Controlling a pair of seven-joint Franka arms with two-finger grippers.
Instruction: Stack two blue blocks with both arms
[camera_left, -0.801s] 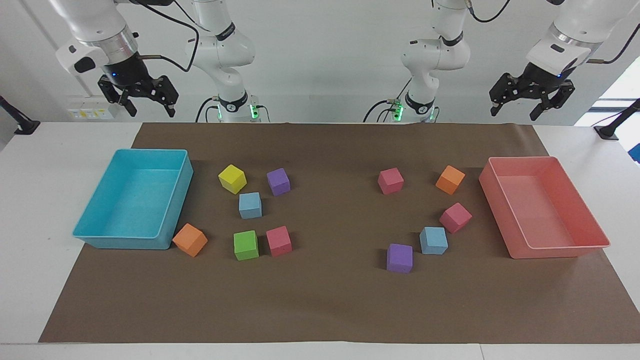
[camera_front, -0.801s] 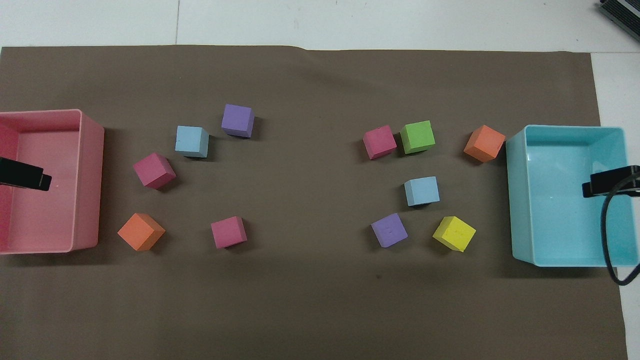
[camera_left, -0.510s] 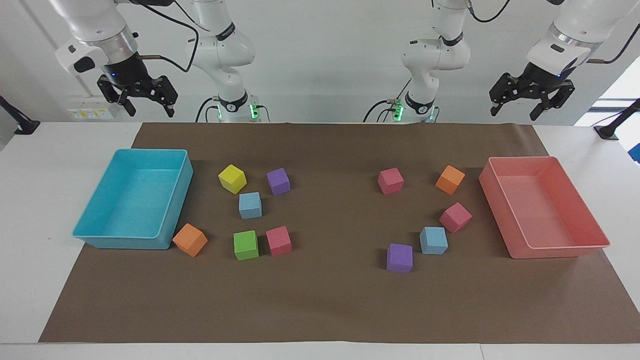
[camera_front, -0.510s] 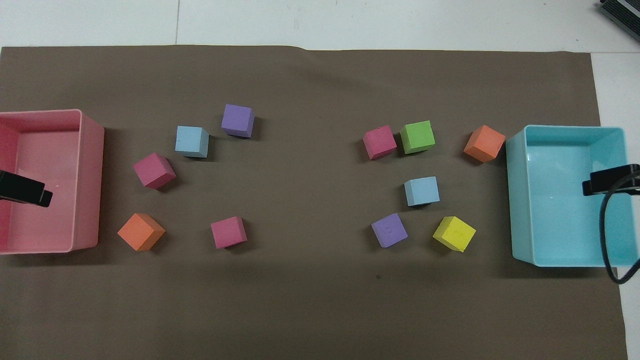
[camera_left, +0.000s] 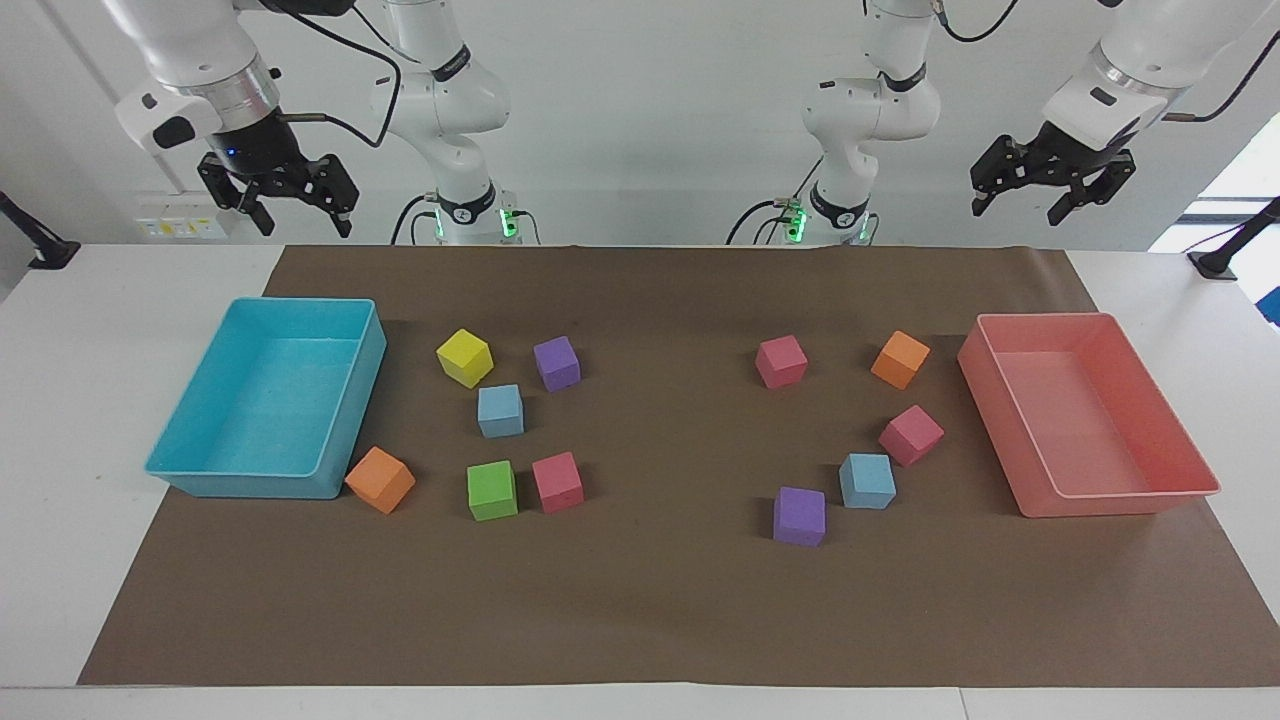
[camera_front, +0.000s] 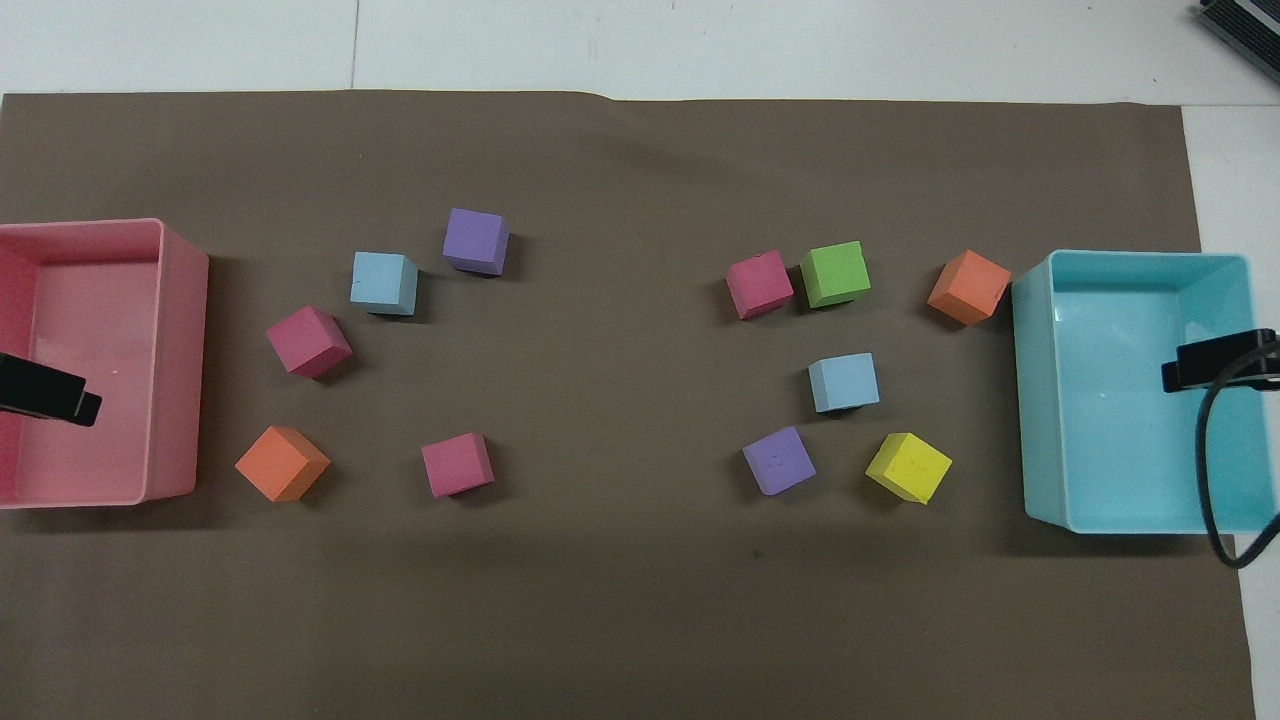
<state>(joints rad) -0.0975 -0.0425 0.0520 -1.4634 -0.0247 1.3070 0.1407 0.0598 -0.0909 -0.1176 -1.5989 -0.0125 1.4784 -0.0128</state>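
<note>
- Above the robots' edge of the bench (camera_left: 640, 640), both tools hang raised: the left tool (camera_left: 1050, 195) and the right tool (camera_left: 290, 205). Each stands with fingers spread and holds nothing.
- Step in hand: none of the stacking is done. Both blue blocks rest on the brown mat (camera_left: 660, 300), well apart from each other.
- The first blue block (camera_left: 867, 481), at the left tool's end, lies low and well away from that tool, just beside a purple cube (camera_left: 800, 516) and a pink cube (camera_left: 911, 435).
- The second blue block (camera_left: 500, 410), at the right tool's end, lies below and inward of the right tool, between a yellow cube (camera_left: 465, 357), a second purple cube (camera_left: 557, 363) and a green cube (camera_left: 492, 490).
- Next move, as judged: each tool descends onto its own block.
- Obstructions: close neighbours leave little room for spread fingers. The turquoise bin (camera_left: 190, 470) and the pink bin (camera_left: 1120, 500) sit nearly under the tools.
</note>
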